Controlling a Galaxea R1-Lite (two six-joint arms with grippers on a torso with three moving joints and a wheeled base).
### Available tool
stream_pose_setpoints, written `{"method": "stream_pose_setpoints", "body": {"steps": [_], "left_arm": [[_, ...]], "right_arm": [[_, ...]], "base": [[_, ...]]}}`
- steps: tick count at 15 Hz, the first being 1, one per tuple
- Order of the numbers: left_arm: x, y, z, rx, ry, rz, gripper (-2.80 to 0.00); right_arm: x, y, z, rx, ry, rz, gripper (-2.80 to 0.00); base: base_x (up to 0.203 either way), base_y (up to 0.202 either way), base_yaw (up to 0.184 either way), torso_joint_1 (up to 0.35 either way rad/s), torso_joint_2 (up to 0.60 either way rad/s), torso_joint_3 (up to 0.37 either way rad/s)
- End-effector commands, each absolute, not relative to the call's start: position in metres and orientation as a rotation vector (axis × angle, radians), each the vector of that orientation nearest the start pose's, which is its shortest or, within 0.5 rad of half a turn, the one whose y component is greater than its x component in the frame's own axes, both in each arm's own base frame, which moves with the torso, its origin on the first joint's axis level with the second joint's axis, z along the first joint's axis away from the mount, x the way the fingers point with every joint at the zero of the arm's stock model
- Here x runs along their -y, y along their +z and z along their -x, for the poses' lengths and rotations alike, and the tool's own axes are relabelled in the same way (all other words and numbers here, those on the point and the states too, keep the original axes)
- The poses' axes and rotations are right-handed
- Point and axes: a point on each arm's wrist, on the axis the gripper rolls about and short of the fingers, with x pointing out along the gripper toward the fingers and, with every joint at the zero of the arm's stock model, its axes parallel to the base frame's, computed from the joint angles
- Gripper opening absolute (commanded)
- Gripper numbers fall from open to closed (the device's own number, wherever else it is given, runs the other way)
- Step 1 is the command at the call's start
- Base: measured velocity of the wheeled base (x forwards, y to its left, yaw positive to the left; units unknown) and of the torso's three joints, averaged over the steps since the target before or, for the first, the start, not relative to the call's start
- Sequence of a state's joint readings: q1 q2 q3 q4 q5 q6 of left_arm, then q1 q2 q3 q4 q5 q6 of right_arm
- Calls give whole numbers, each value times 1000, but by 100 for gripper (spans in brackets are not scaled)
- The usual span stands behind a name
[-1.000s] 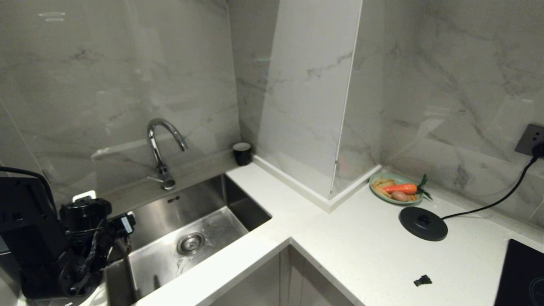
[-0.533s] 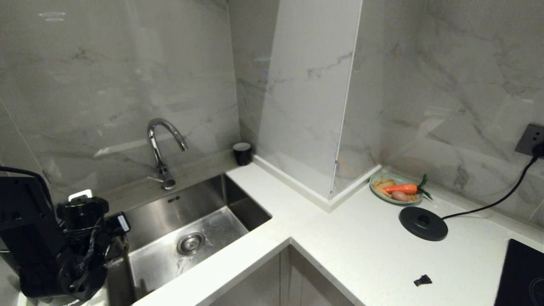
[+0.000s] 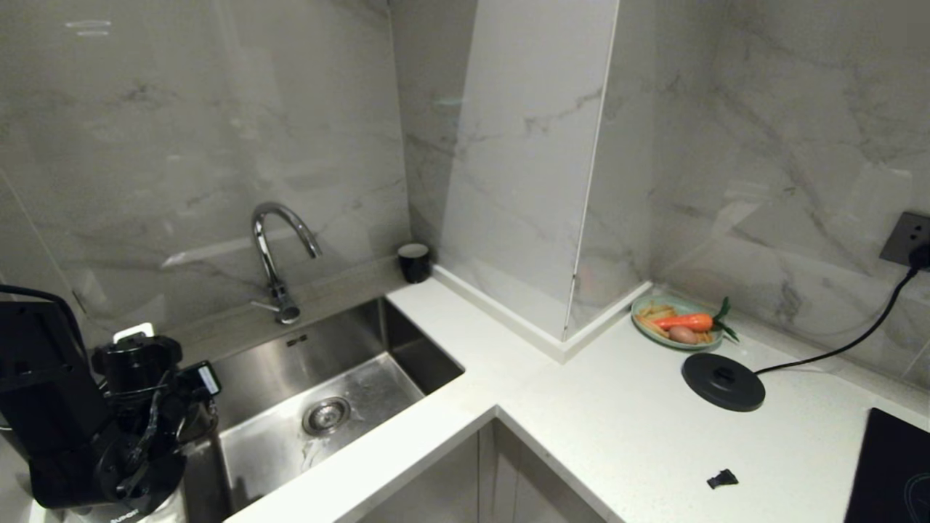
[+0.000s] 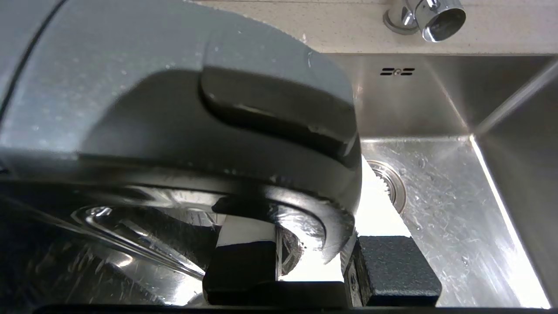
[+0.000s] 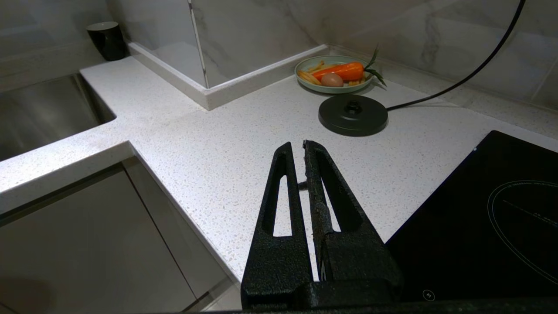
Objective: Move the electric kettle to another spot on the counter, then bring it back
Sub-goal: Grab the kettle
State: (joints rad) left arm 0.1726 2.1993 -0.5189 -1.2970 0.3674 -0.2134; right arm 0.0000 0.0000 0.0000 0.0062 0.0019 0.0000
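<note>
Your left gripper [image 4: 314, 257] is clamped on the kettle [image 4: 174, 131] handle, sink [image 4: 440, 187] just beyond it; return leg begins: lift clear, then carry toward the base [image 3: 723, 381]; right gripper [image 5: 304, 148] closed, empty

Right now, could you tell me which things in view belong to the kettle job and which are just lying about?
Job: electric kettle, left gripper shut on its handle, base disc, counter.
Lying about: black cup, plate of vegetables, sink, cooktop, parked right gripper.

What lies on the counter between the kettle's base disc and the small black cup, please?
Only the tiled wall column juts between base disc and cup; the head view shows bare counter in front of it.
</note>
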Motion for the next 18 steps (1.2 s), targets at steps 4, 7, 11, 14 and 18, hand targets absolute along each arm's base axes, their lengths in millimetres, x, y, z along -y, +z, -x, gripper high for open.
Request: {"method": "stream_pose_setpoints", "body": {"steps": [4, 7, 11, 14, 18], "left_arm": [[-56, 45, -320, -259, 542, 148, -280], [-50, 54, -320, -240, 522, 117, -280], [-43, 63, -319, -217, 497, 108, -280], [-32, 71, -318, -207, 463, 63, -280], [-8, 79, -316, -194, 389, 34, -280]], "right_arm": [[0, 75, 23, -8, 3, 0, -280], [0, 75, 23, -8, 3, 0, -280], [0, 75, 23, -8, 3, 0, -280], [0, 75, 23, -8, 3, 0, -280], [0, 75, 23, -8, 3, 0, -280]], "base": [[0, 0, 0, 0, 0, 0], [0, 0, 0, 0, 0, 0], [0, 0, 0, 0, 0, 0], [0, 0, 0, 0, 0, 0], [0, 0, 0, 0, 0, 0]]}}
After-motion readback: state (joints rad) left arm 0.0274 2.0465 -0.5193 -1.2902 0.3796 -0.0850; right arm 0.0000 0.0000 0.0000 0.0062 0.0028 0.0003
